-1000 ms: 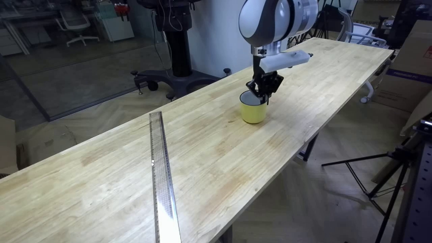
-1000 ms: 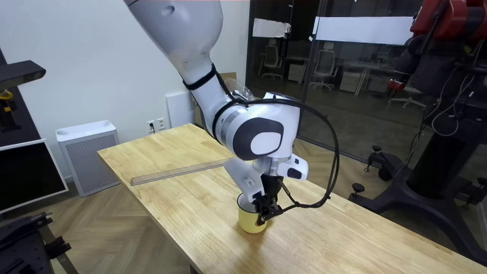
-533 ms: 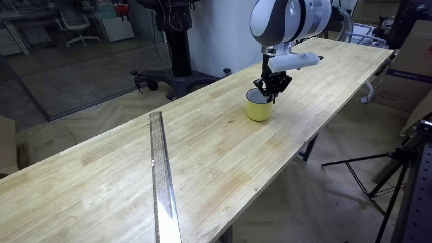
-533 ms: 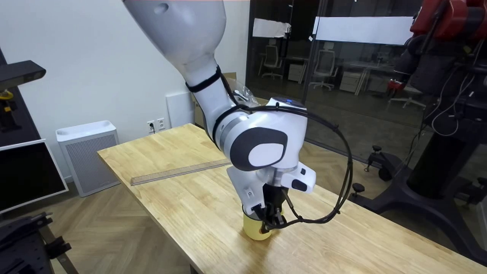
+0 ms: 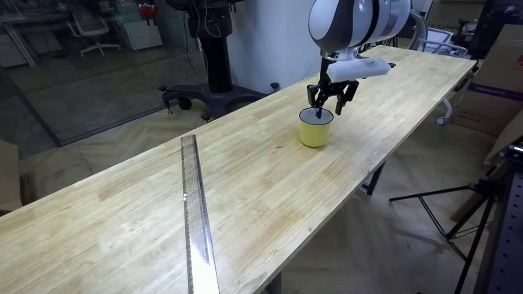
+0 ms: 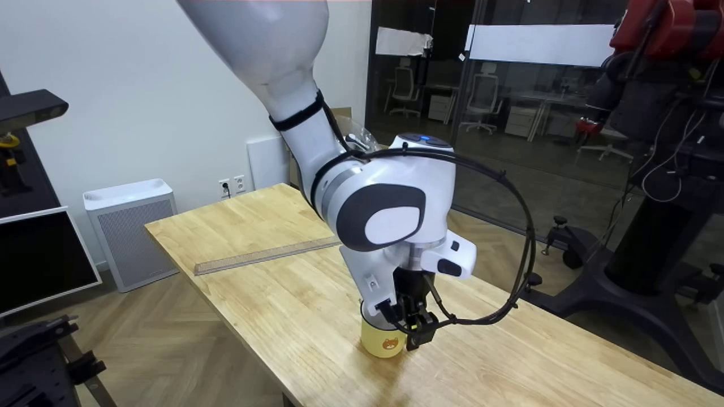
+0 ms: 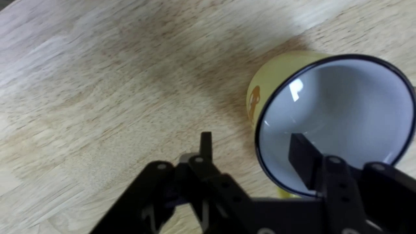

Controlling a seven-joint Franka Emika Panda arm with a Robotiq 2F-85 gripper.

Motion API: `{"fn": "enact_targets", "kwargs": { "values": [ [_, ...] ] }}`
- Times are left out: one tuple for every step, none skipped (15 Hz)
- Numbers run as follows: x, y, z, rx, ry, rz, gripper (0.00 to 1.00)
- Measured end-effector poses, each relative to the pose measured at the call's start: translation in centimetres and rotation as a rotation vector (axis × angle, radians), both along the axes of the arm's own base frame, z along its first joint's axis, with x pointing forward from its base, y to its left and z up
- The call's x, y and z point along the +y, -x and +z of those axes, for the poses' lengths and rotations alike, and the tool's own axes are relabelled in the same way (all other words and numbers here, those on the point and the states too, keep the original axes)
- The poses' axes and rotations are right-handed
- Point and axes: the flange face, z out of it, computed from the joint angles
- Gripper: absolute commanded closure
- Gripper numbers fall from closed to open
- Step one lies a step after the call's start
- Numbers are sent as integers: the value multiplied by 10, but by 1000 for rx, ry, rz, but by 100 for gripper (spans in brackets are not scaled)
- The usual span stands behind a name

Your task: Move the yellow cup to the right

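Yellow cup stands upright on a wooden table, freed from the grip that held its wall half a second earlier. From left to right in an exterior view: a clear ruler lies flat, well apart from the cup; next comes the cup itself, between the table's long edges; at its right-hand wall hangs the black gripper; and beyond the table at far right sits a cardboard box. The gripper's fingers are now spread, one inside the cup's wall and one outside, each tip clear of the wall in the wrist view and clamped on nothing. A second ago the cup stood farther left in both exterior views; over the last half second it has held its place while the fingers parted, baring an orange animal-face print on its side. That suggests the rightward move is probably complete, with a straight lift-out still to come; catching the wall with the inner finger looks like the main risk. Inside the cup, the wrist view shows a pale, glossy interior and one fingertip reaching in; nothing else appears, though the gripper hides part of it. The box's contents are out of sight.
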Motion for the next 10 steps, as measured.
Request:
{"fn": "enact_targets", "kwargs": {
  "values": [
    [2,-1,6,-12,6,0,1],
    [5,-2,13,-22,10,-1,0],
    [9,-3,20,-31,11,0,0],
    [13,-4,27,-41,11,1,0],
    [18,-4,35,-51,9,0,0],
    [23,-4,42,-61,8,2,0],
    [27,-4,50,-71,6,3,0],
    [31,-4,57,-80,5,4,0],
    [34,-3,63,-88,3,4,0],
    [37,-2,69,-97,1,3,0]
  ]
}}
